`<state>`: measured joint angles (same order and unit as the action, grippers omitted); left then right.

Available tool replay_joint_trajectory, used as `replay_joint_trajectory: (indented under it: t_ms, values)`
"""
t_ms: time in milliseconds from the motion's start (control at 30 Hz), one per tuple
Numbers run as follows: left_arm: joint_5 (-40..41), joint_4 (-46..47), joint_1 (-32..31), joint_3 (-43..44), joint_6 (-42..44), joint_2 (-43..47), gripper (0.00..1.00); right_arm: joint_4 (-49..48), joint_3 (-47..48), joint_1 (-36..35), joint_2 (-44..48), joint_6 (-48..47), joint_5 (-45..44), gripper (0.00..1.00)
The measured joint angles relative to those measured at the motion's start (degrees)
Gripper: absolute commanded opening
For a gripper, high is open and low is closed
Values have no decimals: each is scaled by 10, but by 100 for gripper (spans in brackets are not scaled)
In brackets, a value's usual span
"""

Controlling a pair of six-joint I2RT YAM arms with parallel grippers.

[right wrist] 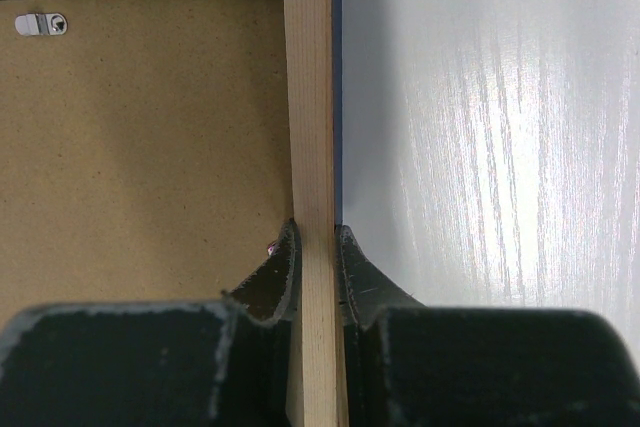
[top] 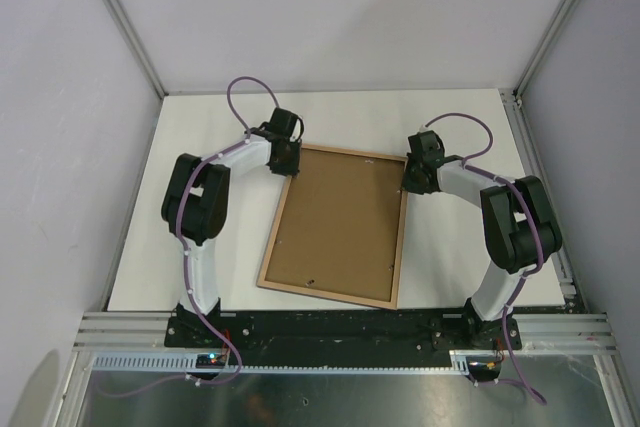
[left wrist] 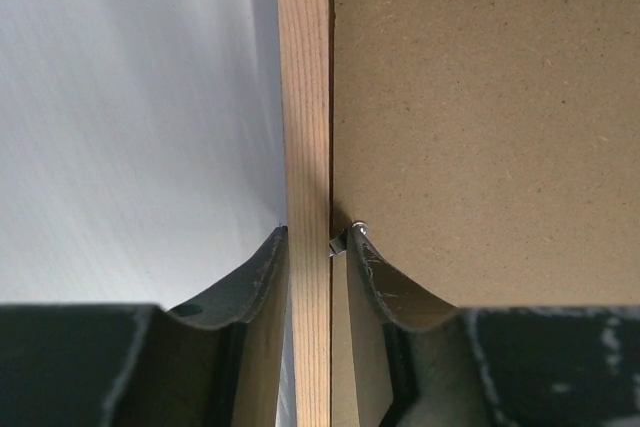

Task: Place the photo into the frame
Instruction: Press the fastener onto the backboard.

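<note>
Frame (top: pixel 325 296) lying face down on the white table (top: pixel 460 127), its pale wood back upward, with a brown backing board (top: pixel 340 222) seated inside the wood border. The photo is not visible in any view. If it is in the frame it lies under the board, and the pictures cannot confirm this.

Left gripper (left wrist: pixel 315 237): at the frame's far left corner, jaws partly open and astride the left rail. The outer finger (left wrist: pixel 262 272) lies against the rail's outside edge. The inner finger (left wrist: pixel 372 269) rests on the board beside a small metal tab (left wrist: pixel 345 240), with a thin slit between it and the rail, so no firm grip is evident.

Right gripper (right wrist: pixel 318 230): near the frame's far right corner, jaws closed narrowly on the right rail, both pads pressed to the wood. A second tab (right wrist: pixel 40 23) shows near the frame's far rail.

Progress, as a judgement: the board is already in place and insertion looks largely complete. What remains appears to be securing the tabs and possibly turning the frame face up.
</note>
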<state>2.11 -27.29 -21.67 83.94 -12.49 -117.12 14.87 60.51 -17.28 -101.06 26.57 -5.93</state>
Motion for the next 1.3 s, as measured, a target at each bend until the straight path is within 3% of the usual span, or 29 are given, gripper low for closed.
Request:
replay_joint_trajectory:
  t_ms: [133,267,533,767,1033,1200,1300]
  values:
    - [-4,0,1,0,7,0,34,0,0,0,0,0,2,2]
    - [-4,0,1,0,13,0,43,0,0,1,0,0,3,3]
    - [-5,0,4,0,23,0,42,0,0,2,0,0,4,3]
    - [-14,0,4,-1,27,0,31,0,0,2,0,0,4,3]
    - [-21,2,5,-1,32,0,2,1,0,2,0,0,4,3]
    - [-24,2,5,-1,45,0,0,1,0,2,0,0,5,5]
    - [-26,2,5,1,55,0,0,1,0,3,0,0,8,15]
